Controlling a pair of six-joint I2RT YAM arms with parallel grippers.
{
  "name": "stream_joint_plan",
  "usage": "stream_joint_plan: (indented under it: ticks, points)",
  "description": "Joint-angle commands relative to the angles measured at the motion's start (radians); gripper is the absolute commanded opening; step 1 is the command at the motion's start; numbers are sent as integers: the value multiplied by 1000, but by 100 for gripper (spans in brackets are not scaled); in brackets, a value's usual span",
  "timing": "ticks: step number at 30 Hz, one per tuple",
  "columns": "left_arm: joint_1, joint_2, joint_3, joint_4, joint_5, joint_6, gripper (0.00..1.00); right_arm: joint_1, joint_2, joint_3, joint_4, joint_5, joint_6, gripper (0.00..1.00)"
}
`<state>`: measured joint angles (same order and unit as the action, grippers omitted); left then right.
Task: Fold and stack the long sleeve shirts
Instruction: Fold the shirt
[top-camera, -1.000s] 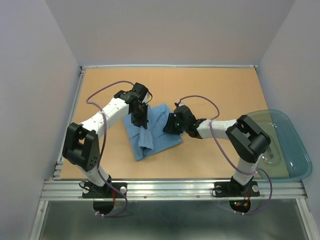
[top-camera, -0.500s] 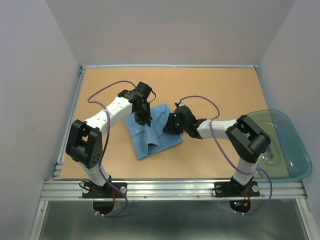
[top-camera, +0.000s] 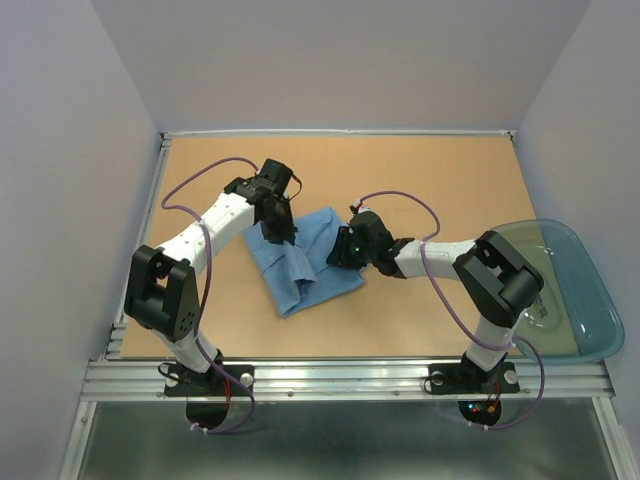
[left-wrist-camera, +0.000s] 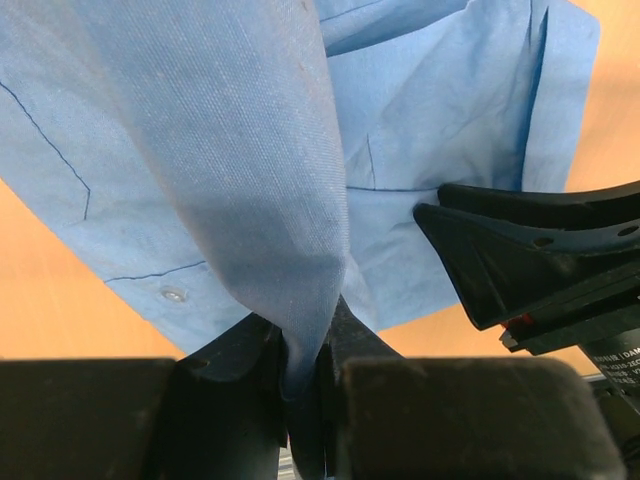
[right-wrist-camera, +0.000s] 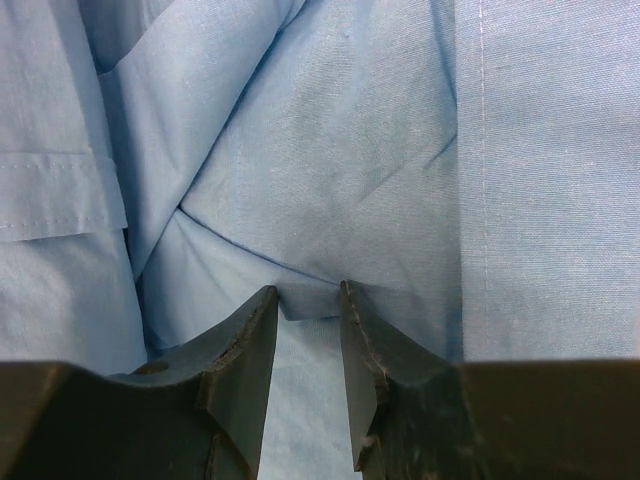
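The shirt (top-camera: 318, 268) lies partly folded near the middle of the table (top-camera: 440, 180), a rumpled light blue heap between the two arms. The left gripper (top-camera: 281, 233) is over the shirt's far left part, its jaws clamped on a ridge of cloth that rises from the heap; in the left wrist view the fabric (left-wrist-camera: 430, 120) runs taut into the narrow gap between the fingers (left-wrist-camera: 350, 345). The right gripper (top-camera: 344, 248) sits low at the shirt's right edge, its jaws partly open; the right wrist view shows the cloth (right-wrist-camera: 330, 150) not yet gripped between the two fingertips (right-wrist-camera: 255, 320). A teal tub (top-camera: 592, 300) hangs over the table's right edge, well apart from the shirt
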<state>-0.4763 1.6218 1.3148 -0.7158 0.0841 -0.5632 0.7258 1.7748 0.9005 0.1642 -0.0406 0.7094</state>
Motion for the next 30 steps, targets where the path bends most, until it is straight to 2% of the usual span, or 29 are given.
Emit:
stream_joint_plan:
  ticks: [1, 8, 15, 19, 22, 27, 28, 30]
  points:
    - [-15, 10, 8, 29, 22, 2, 0, -3, -43, -20, 17, 21, -18, 38]
    - [-58, 61, 40, -5, 48, 63, 0, -3, -40, -22, 18, 18, -14, 38]
    - [-84, 98, 72, 6, 48, 42, 0, -2, -46, -26, 17, 28, -14, 38]
    - [-84, 112, 83, 19, 39, 19, 13, -3, -57, -28, 17, 30, -16, 39]
    - [-84, 98, 89, 42, 42, -4, 34, -3, -75, -29, 18, 30, -27, 42]
    - [-88, 56, 122, 78, 75, -37, 59, -3, -155, -40, 11, 82, -37, 48]
    - [-90, 53, 129, 82, 86, -46, 67, -3, -170, -41, 0, 94, -41, 49]
    - [-91, 44, 135, 99, 106, -53, 70, -3, -204, -44, -21, 131, -45, 50]
